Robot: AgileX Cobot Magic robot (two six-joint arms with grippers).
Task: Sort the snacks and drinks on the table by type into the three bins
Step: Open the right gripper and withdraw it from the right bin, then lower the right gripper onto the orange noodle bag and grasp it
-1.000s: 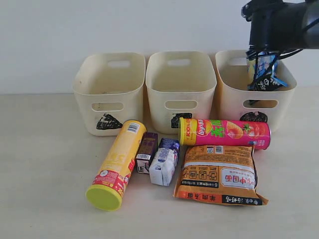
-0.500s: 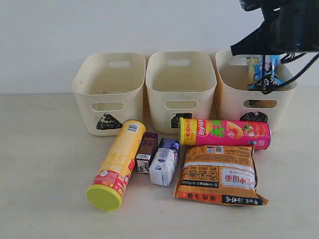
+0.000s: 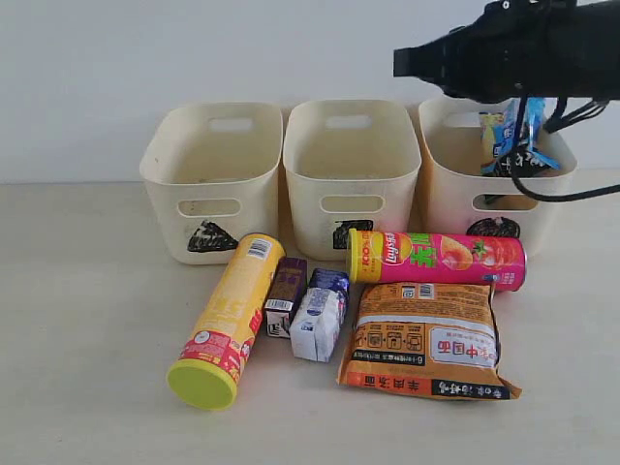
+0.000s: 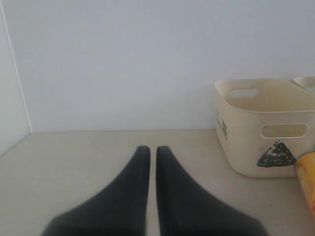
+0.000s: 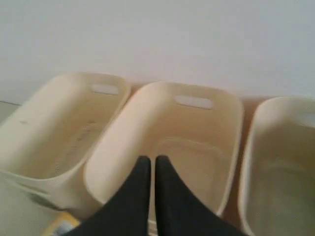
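Observation:
Three cream bins stand in a row: the triangle bin (image 3: 211,165), the square bin (image 3: 349,160) and the circle bin (image 3: 455,194). A blue-white-black bag (image 3: 518,145) stands inside the circle bin. On the table (image 3: 77,339) lie a yellow canister (image 3: 228,315), a magenta canister (image 3: 436,260), an orange-brown bag (image 3: 426,339) and two cartons: purple-brown (image 3: 286,291), blue-white. My right gripper (image 3: 399,62) (image 5: 148,160) is shut and empty, high over the square bin (image 5: 182,132). My left gripper (image 4: 149,149) is shut and empty, high over bare table, apart from the triangle bin (image 4: 266,123).
The right arm's black cables (image 3: 542,184) hang over the circle bin. A pale wall runs behind the bins. The cartons lie tight together between the two canisters. The yellow canister's end (image 4: 307,182) shows at the edge of the left wrist view.
The right arm has risen from the circle bin and swung left, its gripper now pointing over the square bin. The blue-white-black bag stays in the circle bin. Nothing on the table moved.

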